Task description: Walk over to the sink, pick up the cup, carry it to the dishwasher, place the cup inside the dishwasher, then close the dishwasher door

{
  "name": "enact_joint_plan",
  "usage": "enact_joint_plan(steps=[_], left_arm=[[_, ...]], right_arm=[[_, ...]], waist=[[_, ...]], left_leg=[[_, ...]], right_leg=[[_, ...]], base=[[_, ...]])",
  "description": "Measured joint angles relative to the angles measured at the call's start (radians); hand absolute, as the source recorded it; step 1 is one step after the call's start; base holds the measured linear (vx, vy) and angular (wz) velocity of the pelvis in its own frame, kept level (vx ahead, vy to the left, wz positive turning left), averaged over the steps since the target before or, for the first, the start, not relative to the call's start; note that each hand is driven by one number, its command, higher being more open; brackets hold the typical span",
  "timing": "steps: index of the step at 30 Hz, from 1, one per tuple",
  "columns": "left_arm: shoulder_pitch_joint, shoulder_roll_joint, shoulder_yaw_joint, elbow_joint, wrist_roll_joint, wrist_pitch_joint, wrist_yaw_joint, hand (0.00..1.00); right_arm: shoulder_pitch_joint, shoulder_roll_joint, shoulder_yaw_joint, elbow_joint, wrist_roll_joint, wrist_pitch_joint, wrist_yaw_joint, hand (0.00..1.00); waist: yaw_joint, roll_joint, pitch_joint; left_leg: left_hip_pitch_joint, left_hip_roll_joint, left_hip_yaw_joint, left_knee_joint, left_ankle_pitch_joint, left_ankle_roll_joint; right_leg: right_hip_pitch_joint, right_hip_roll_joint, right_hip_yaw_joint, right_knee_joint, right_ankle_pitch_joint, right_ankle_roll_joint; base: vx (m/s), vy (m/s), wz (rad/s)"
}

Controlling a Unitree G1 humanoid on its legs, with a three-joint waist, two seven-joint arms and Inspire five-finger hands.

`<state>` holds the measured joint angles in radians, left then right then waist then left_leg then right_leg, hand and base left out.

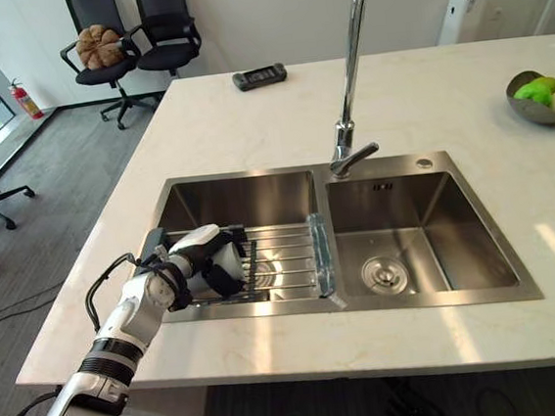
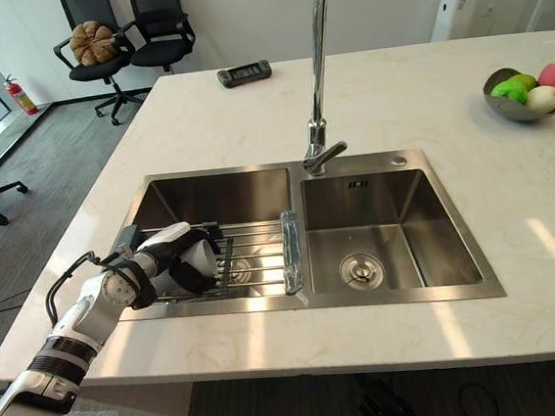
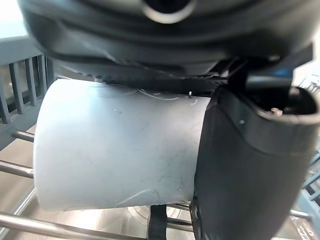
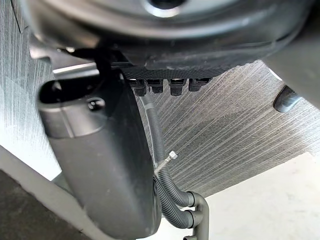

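my left hand is clamped round the cup, long axis across my palm, over the wire rack in the sink's near-left corner; i'd lift straight up.

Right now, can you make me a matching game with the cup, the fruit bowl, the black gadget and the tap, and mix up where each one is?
Things:
1. cup
2. fruit bowl
3. black gadget
4. tap

Places:
A. lying near the far edge of the counter
B. standing behind the middle of the sink, between its two basins
C. held in the left hand, over the rack in the left basin
D. on the counter's right side

Pairs: 1-C, 2-D, 3-A, 4-B
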<state>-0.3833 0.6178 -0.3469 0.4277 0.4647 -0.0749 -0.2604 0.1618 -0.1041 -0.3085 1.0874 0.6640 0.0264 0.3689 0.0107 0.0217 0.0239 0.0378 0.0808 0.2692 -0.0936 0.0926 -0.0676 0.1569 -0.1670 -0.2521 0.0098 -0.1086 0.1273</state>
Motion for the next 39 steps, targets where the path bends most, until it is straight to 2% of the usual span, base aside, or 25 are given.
enact_joint_plan(steps=[3, 5, 7, 9, 11, 14, 18, 21, 23, 27, 28, 30, 31, 32, 33, 34, 35, 36, 37, 38, 39], left_arm=[[0.044, 0.001, -0.009, -0.075, -0.022, -0.008, 0.114, 0.0], [0.093, 0.003, -0.003, -0.209, -0.084, -0.012, 0.181, 0.0], [0.122, -0.001, 0.012, -0.324, -0.134, -0.027, 0.205, 0.0], [0.169, -0.018, 0.075, -0.441, -0.21, -0.048, 0.222, 0.0], [0.201, -0.064, 0.179, -0.545, -0.305, -0.081, 0.245, 0.0], [0.237, -0.101, 0.303, -0.636, -0.419, -0.126, 0.27, 0.0], [0.335, -0.198, 0.552, -0.748, -0.678, -0.202, 0.298, 0.0], [0.402, -0.246, 0.683, -0.799, -0.794, -0.223, 0.3, 0.0], [0.462, -0.294, 0.801, -0.842, -0.913, -0.235, 0.295, 0.0], [0.553, -0.352, 0.927, -0.877, -1.006, -0.237, 0.288, 0.0], [0.576, -0.362, 0.952, -0.884, -1.031, -0.236, 0.279, 0.0], [0.58, -0.363, 0.969, -0.884, -1.063, -0.232, 0.255, 0.0], [0.58, -0.364, 0.984, -0.883, -1.073, -0.235, 0.239, 0.0], [0.58, -0.368, 1.006, -0.884, -1.075, -0.248, 0.23, 0.0], [0.58, -0.369, 1.02, -0.884, -1.076, -0.258, 0.229, 0.0], [0.579, -0.375, 1.045, -0.884, -1.083, -0.281, 0.23, 0.0], [0.57, -0.382, 1.049, -0.885, -1.098, -0.309, 0.232, 0.0], [0.563, -0.386, 1.043, -0.886, -1.099, -0.32, 0.232, 0.0], [0.53, -0.384, 0.998, -0.879, -1.102, -0.323, 0.23, 0.0], [0.488, -0.39, 0.949, -0.863, -1.102, -0.323, 0.229, 0.0], [0.412, -0.42, 0.862, -0.821, -1.093, -0.312, 0.221, 0.0]], right_arm=[[-0.001, 0.004, 0.0, 0.0, 0.001, 0.0, 0.0, 1.0], [0.002, 0.006, -0.004, 0.0, 0.003, 0.0, 0.001, 1.0], [0.005, 0.008, -0.021, 0.002, 0.005, 0.0, 0.001, 1.0], [0.005, 0.013, -0.029, 0.007, 0.007, 0.0, 0.001, 1.0], [0.003, 0.015, -0.029, 0.007, 0.013, -0.003, 0.002, 1.0], [0.003, 0.02, -0.033, 0.007, 0.013, -0.01, 0.002, 1.0], [0.011, 0.037, -0.054, 0.009, 0.01, -0.021, 0.001, 1.0], [0.014, 0.049, -0.066, 0.009, 0.0, -0.03, 0.0, 1.0], [0.014, 0.06, -0.081, 0.009, -0.015, -0.031, -0.002, 1.0], [0.018, 0.069, -0.107, 0.008, -0.036, -0.03, -0.007, 1.0], [0.02, 0.069, -0.119, 0.009, -0.036, -0.031, -0.013, 1.0], [0.035, 0.066, -0.127, 0.009, -0.037, -0.039, -0.028, 1.0], [0.042, 0.06, -0.127, 0.014, -0.039, -0.045, -0.034, 1.0], [0.039, 0.052, -0.126, 0.025, -0.042, -0.05, -0.044, 1.0], [0.035, 0.048, -0.125, 0.03, -0.051, -0.05, -0.048, 1.0], [0.027, 0.042, -0.115, 0.035, -0.077, -0.048, -0.053, 1.0], [0.025, 0.032, -0.113, 0.025, -0.091, -0.048, -0.054, 1.0], [0.025, 0.02, -0.112, 0.017, -0.101, -0.046, -0.054, 1.0], [0.018, 0.0, -0.121, 0.02, -0.107, -0.044, -0.059, 1.0], [0.008, -0.006, -0.129, 0.026, -0.108, -0.039, -0.058, 1.0], [-0.005, -0.013, -0.181, 0.036, -0.111, -0.032, -0.048, 1.0]], waist=[[0.001, -0.011, 0.008], [0.008, -0.019, 0.007], [0.024, -0.02, 0.007], [0.038, -0.019, 0.006], [0.06, -0.015, 0.003], [0.064, -0.012, 0.002], [0.087, -0.007, 0.0], [0.094, -0.005, 0.001], [0.12, 0.006, 0.007], [0.151, 0.026, 0.011], [0.154, 0.033, 0.015], [0.146, 0.039, 0.019], [0.143, 0.034, 0.02], [0.157, 0.039, 0.021], [0.167, 0.045, 0.02], [0.17, 0.041, 0.018], [0.169, 0.059, 0.015], [0.168, 0.086, 0.009], [0.152, 0.095, 0.012], [0.14, 0.103, 0.016], [0.108, 0.113, 0.012]], left_leg=[[-0.016, -0.007, -0.029, 0.0, 0.006, 0.004], [-0.035, -0.013, -0.054, 0.006, 0.013, 0.008], [-0.048, -0.016, -0.072, 0.006, 0.019, 0.012], [-0.048, -0.014, -0.085, 0.006, 0.022, 0.012], [-0.05, -0.012, -0.103, 0.006, 0.027, 0.012], [-0.058, -0.017, -0.127, 0.007, 0.032, 0.015], [-0.065, -0.027, -0.161, 0.032, 0.028, 0.014], [-0.088, -0.027, -0.194, 0.074, 0.024, 0.019], [-0.127, -0.023, -0.225, 0.141, 0.003, 0.018], [-0.173, -0.036, -0.289, 0.222, -0.017, 0.025], [-0.189, -0.037, -0.286, 0.237, -0.031, 0.04], [-0.207, -0.019, -0.205, 0.256, -0.044, 0.068], [-0.217, 0.001, -0.12, 0.272, -0.051, 0.09], [-0.236, 0.029, -0.051, 0.332, -0.059, 0.101], [-0.237, 0.046, -0.022, 0.37, -0.064, 0.108], [-0.23, 0.079, 0.03, 0.444, -0.092, 0.109], [-0.208, 0.136, 0.097, 0.494, -0.128, 0.111], [-0.198, 0.142, 0.12, 0.491, -0.127, 0.093], [-0.197, 0.094, 0.162, 0.479, -0.122, 0.114], [-0.199, 0.047, 0.144, 0.423, -0.101, 0.144], [-0.171, -0.044, 0.068, 0.239, -0.028, 0.13]], right_leg=[[0.004, -0.004, -0.035, -0.001, 0.0, 0.002], [0.001, -0.007, -0.061, 0.006, 0.002, 0.004], [-0.002, -0.008, -0.084, 0.013, 0.002, 0.004], [-0.001, -0.006, -0.1, 0.024, 0.002, 0.004], [0.001, -0.004, -0.12, 0.039, 0.002, 0.004], [0.006, -0.006, -0.149, 0.044, -0.003, -0.004], [0.029, -0.007, -0.189, 0.048, -0.018, -0.002], [0.04, -0.005, -0.223, 0.061, -0.025, -0.008], [0.046, 0.001, -0.25, 0.068, -0.031, -0.012], [0.08, 0.011, -0.324, 0.081, -0.043, -0.01], [0.101, 0.014, -0.366, 0.08, -0.048, -0.01], [0.135, 0.01, -0.469, 0.073, -0.052, -0.005], [0.152, -0.01, -0.528, 0.07, -0.054, -0.001], [0.151, -0.03, -0.558, 0.083, -0.053, 0.001], [0.15, -0.046, -0.567, 0.091, -0.051, 0.006], [0.147, -0.086, -0.579, 0.117, -0.046, 0.017], [0.145, -0.127, -0.594, 0.168, -0.038, 0.032], [0.148, -0.139, -0.602, 0.201, -0.039, 0.033], [0.143, -0.181, -0.619, 0.251, -0.07, 0.014], [0.125, -0.172, -0.615, 0.252, -0.097, 0.003], [0.123, -0.137, -0.592, 0.207, -0.106, -0.024]], base=[[-0.01, -0.009, 0.29], [0.02, -0.012, 0.31], [0.01, -0.012, 0.31], [-0.02, -0.02, 0.23], [-0.05, -0.022, 0.2], [-0.09, -0.009, 0.25], [-0.09, -0.018, 0.24], [-0.06, -0.024, 0.37], [-0.08, -0.027, 0.35], [-0.1, -0.03, 0.59], [-0.11, -0.019, 1.17], [-0.11, 0.001, 1.47], [-0.08, 0.054, 1.28], [-0.04, 0.081, 1.01], [0.02, 0.11, 0.55], [0.07, 0.152, 0.32], [0.09, 0.168, 0.36], [0.07, 0.256, 0.74], [0.0, 0.289, 1.07], [-0.08, 0.301, 2.11], [-0.14, 0.187, 1.95]])
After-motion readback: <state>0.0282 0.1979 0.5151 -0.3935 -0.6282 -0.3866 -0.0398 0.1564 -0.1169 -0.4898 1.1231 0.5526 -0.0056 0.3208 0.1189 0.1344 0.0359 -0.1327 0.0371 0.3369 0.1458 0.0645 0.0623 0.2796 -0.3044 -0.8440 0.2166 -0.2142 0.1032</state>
